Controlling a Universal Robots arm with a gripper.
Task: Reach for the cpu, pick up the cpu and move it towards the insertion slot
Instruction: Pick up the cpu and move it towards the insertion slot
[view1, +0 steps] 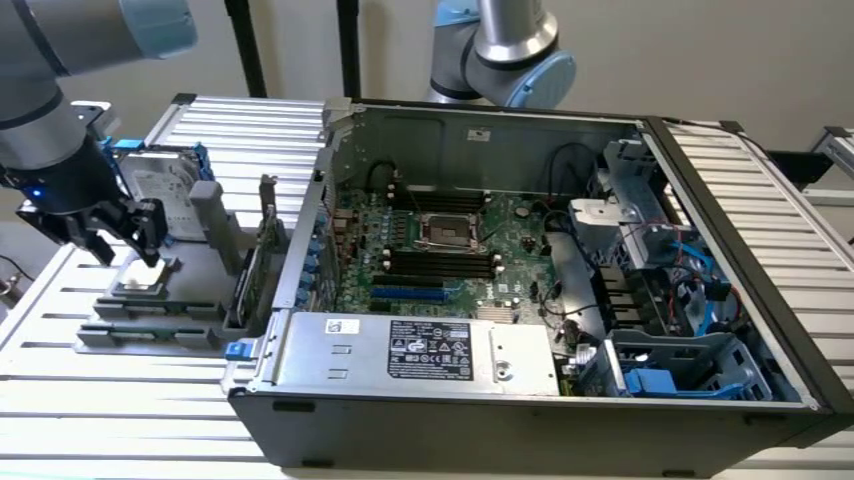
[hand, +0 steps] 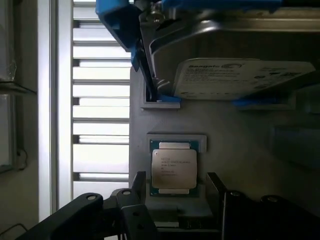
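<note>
Although the gripper (view1: 127, 252) hangs right over the cpu (view1: 140, 279), nothing is gripped yet. In the wrist view its jaws stand spread, one dark finger (hand: 138, 184) on each side of the chip, with a gap between each finger and the chip's edge. I judge the reach as good as finished, while the pinch, the lift and the whole carry are not yet done. The cpu (hand: 174, 169) lies flat in a shallow square pocket of a grey holder (hand: 235, 150), silver lid up with fine printed lines on it and a thin green border of board showing round the lid. Just beyond it on the same holder the hard drive (hand: 240, 77) stands on edge in blue brackets. Farther off, across the slatted surface (view1: 107, 420) toward the exterior view's right, the computer case (view1: 534, 420) lies open. On its motherboard (view1: 514, 235) the insertion slot (view1: 447, 230) — a bright frame round a dark centre — sits bare, well apart from the chip, with long black memory slots (view1: 434, 262) beside it.
</note>
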